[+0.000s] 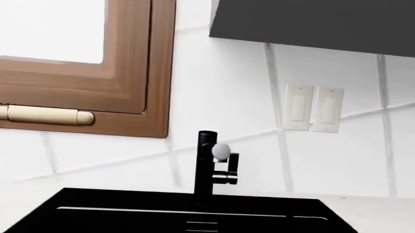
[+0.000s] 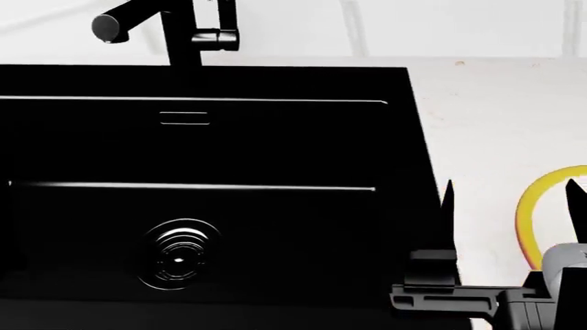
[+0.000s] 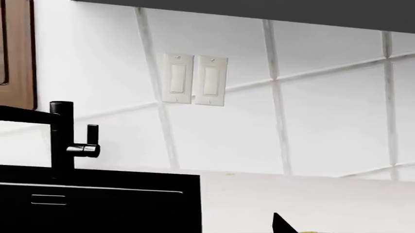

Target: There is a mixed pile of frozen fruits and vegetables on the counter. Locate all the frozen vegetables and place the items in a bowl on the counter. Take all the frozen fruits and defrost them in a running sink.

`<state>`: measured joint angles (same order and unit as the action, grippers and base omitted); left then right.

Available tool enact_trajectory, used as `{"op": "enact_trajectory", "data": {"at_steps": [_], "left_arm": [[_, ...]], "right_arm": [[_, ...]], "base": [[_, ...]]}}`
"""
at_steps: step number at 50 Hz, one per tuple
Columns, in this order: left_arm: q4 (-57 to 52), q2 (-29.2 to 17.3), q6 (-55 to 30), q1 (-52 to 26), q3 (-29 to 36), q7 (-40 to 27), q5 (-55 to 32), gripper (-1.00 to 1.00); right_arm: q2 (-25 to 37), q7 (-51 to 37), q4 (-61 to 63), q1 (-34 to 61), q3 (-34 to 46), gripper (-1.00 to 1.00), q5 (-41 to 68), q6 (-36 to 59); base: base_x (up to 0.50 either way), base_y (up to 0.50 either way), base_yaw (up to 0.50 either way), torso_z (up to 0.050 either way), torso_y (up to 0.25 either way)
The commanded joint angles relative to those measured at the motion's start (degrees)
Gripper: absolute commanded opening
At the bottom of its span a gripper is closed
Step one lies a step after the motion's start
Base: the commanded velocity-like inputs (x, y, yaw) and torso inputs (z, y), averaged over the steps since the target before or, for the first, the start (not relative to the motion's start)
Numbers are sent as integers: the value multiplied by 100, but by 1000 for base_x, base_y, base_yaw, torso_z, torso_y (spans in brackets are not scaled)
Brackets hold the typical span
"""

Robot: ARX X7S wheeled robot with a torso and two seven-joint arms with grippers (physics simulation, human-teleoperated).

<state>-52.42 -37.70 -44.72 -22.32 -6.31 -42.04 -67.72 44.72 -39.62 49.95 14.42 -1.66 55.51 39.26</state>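
Right gripper (image 2: pixel 509 206), open and empty beside the sink (image 2: pixel 403 172), appears in head and right wrist views.

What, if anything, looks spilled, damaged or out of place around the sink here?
Nothing stands out. The sink is empty and dry, with no water running from the tap. The counter shows no spills. Only the bowl's rim is in view.

The sink (image 2: pixel 211 185) sits in the counter (image 2: pixel 495 117) — tap (image 2: pixel 179 31) behind it, bowl (image 2: pixel 541 220) to its right.
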Motion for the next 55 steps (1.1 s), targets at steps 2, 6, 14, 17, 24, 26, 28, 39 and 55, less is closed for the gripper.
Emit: {"op": "enact_trajectory", "data": {"at_steps": [2,6,14,17,24,26,28,39,55], "left_arm": [[15,-16,28,10,30,8,37,100],[7,-32,51,34,8,19,-13,100],[18,-36,58,40,54,36,37,100],[57,-8,52,22,127,61,139,100],[85,-24,74,35,122,67,153,100],[70,-62,93,75,69,72,117,100],[62,-78,101,81,47,61,96,100],[100,-52,131,71,93,54,163,100],[131,-107,174,130,58,45,177,100]], "right_arm": [[26,-26,14,-10,6,100,9,-1],[29,-28,18,-19,4,100,15,-11],[38,-28,2,-3,39,100,-6,-3],[43,-23,-5,-4,43,100,-30,-14],[45,-22,-15,13,78,100,-48,-12],[52,-27,-11,13,80,100,-49,-9],[54,-30,-5,5,65,100,-42,-22],[70,-43,9,-13,72,100,-36,-34],[101,-84,34,-39,34,100,6,-58]], "base": [[-35,500,0,0,0],[-30,500,0,0,0],[-13,500,0,0,0],[0,500,0,0,0],[0,500,0,0,0],[0,500,0,0,0],[0,500,0,0,0],[0,500,0,0,0],[0,500,0,0,0]]}}
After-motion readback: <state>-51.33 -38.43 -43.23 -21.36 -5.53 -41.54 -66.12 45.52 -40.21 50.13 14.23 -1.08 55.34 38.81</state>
